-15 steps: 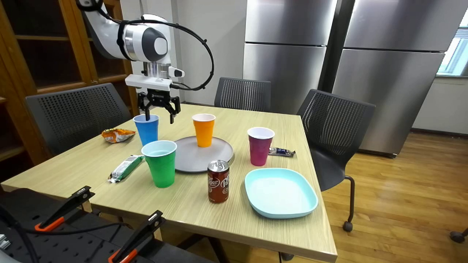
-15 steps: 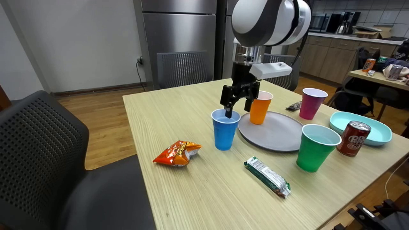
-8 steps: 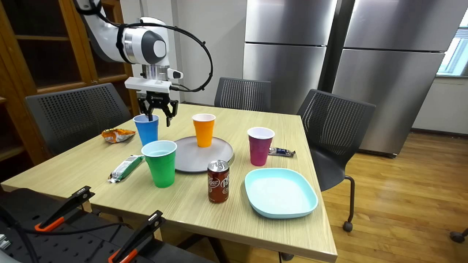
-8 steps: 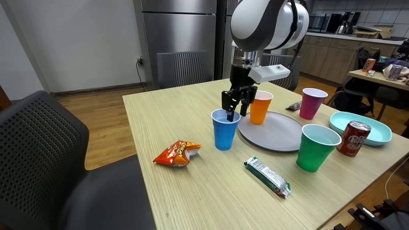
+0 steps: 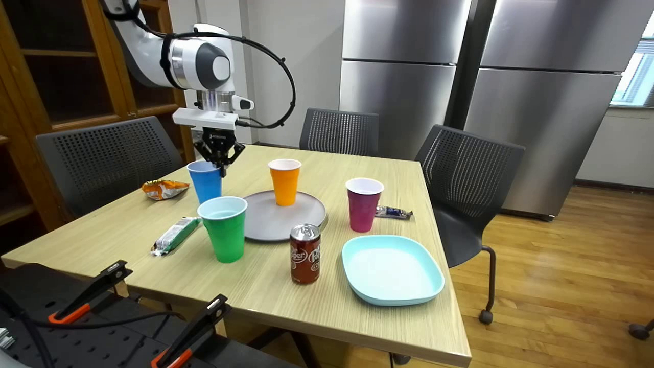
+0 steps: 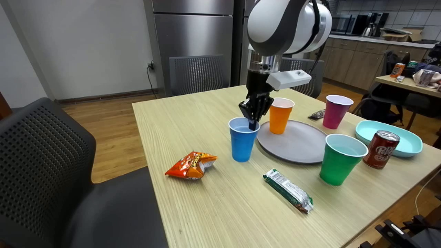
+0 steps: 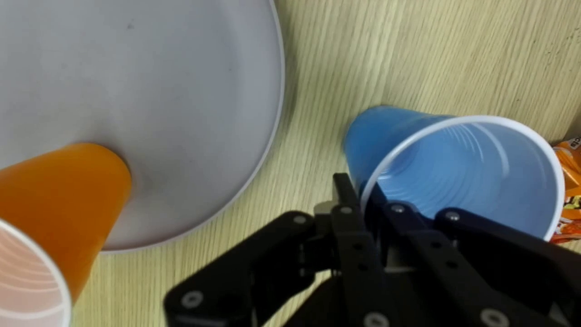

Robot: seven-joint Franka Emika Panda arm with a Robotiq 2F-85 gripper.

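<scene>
On the table (image 6: 206, 210) between the gray plate (image 6: 299, 146) and the bag (image 6: 191, 166), the blue cup (image 6: 241, 144) stands upright, your fingers (image 7: 346, 190) clamped on its rim, one inside, one outside. Because you hold just that one edge, the cup could tilt or its wall flex if lifted; a low sideways swing could knock over the orange cup (image 6: 279, 119).

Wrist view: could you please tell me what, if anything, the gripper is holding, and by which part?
The gripper holds the blue cup by its rim, one jaw inside, one outside.
</scene>
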